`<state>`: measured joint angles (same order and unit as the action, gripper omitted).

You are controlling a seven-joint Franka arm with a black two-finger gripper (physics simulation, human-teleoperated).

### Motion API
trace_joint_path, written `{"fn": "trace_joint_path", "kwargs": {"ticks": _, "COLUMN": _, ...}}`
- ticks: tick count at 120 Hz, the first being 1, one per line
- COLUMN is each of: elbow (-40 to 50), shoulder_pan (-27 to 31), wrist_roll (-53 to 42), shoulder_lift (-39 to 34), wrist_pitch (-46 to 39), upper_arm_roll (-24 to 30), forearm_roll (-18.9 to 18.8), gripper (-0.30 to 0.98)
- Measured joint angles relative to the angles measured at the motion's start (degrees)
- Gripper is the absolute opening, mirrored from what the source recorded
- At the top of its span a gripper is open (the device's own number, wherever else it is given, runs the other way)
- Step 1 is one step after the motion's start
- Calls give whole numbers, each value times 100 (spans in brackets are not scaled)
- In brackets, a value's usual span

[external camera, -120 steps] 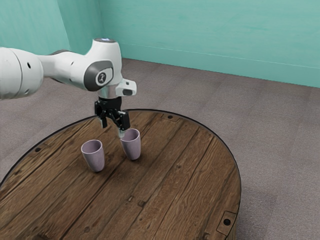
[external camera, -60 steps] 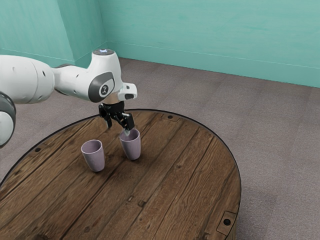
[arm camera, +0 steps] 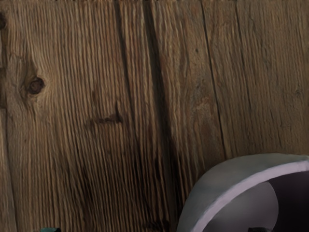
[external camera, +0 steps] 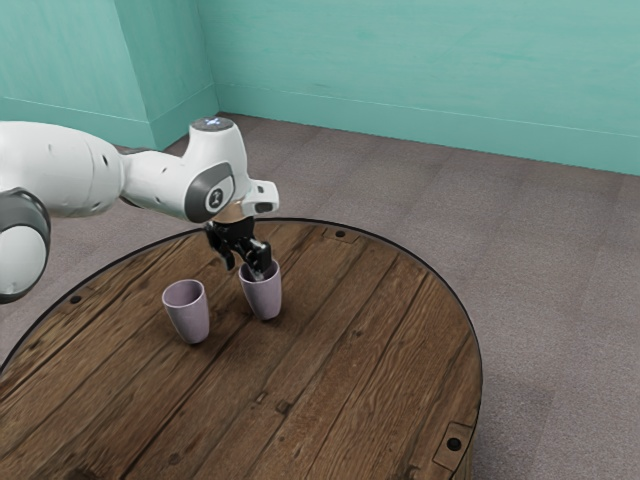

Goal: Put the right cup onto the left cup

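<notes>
Straddling the rim of a purple cup (external camera: pixel 264 299), hand (external camera: pixel 245 268) wide open, empty; another cup (external camera: pixel 189 318) nearby

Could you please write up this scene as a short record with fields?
surface: round wooden table
cup at the exterior view's left: mauve, upright
cup at the exterior view's right: mauve, upright, below the hand
gripper: open, one finger over that cup's mouth, the other outside
stacked: no, cups stand apart

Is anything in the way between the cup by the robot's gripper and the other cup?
Nothing I can see. Between the cup by my gripper and the other cup, there's just wooden tabletop.
</notes>
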<state>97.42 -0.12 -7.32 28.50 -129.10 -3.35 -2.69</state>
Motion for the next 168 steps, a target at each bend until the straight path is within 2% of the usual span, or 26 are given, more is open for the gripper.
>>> {"fn": "trace_joint_path", "kwargs": {"ticks": 8, "elbow": -1, "shoulder_pan": -29, "wrist_roll": 9, "shoulder_lift": -10, "wrist_pitch": -25, "upper_arm_roll": 1, "forearm_roll": 6, "gripper": 27}}
{"fn": "trace_joint_path", "kwargs": {"ticks": 17, "elbow": -1, "shoulder_pan": -43, "wrist_roll": 17, "shoulder_lift": -14, "wrist_pitch": -45, "upper_arm_roll": 8, "forearm_roll": 7, "gripper": 14}}
{"fn": "trace_joint_path", "kwargs": {"ticks": 41, "elbow": -1, "shoulder_pan": -56, "wrist_roll": 36, "shoulder_lift": -44, "wrist_pitch": -73, "upper_arm_roll": 17, "forearm_roll": 7, "gripper": -3}}
{"fn": "trace_joint_path", "kwargs": {"ticks": 73, "elbow": 38, "shoulder_pan": -48, "wrist_roll": 71, "shoulder_lift": -215, "wrist_pitch": -79, "upper_arm_roll": 29, "forearm_roll": -4, "gripper": -8}}
{"fn": "trace_joint_path", "kwargs": {"ticks": 88, "elbow": 385, "shoulder_pan": -43, "wrist_roll": 121, "shoulder_lift": -873, "wrist_pitch": 8, "upper_arm_roll": 15, "forearm_roll": -17, "gripper": -9}}
{"fn": "trace_joint_path", "kwargs": {"ticks": 106, "elbow": 494, "shoulder_pan": 21, "wrist_roll": 234, "shoulder_lift": -1726, "wrist_pitch": 572, "upper_arm_roll": -46, "forearm_roll": 42, "gripper": -10}}
{"fn": "trace_joint_path", "kwargs": {"ticks": 123, "elbow": 947, "shoulder_pan": 307, "wrist_roll": 329, "shoulder_lift": -2264, "wrist_pitch": 1011, "upper_arm_roll": -170, "forearm_roll": 83, "gripper": -10}}
{"fn": "trace_joint_path", "kwargs": {"ticks": 142, "elbow": 1084, "shoulder_pan": 782, "wrist_roll": 321, "shoulder_lift": -2345, "wrist_pitch": 1234, "upper_arm_roll": -182, "forearm_roll": 136, "gripper": -10}}
{"fn": "trace_joint_path", "kwargs": {"ticks": 168, "elbow": 1048, "shoulder_pan": 1027, "wrist_roll": 163, "shoulder_lift": -2123, "wrist_pitch": 1245, "upper_arm_roll": -177, "forearm_roll": 403, "gripper": -10}}
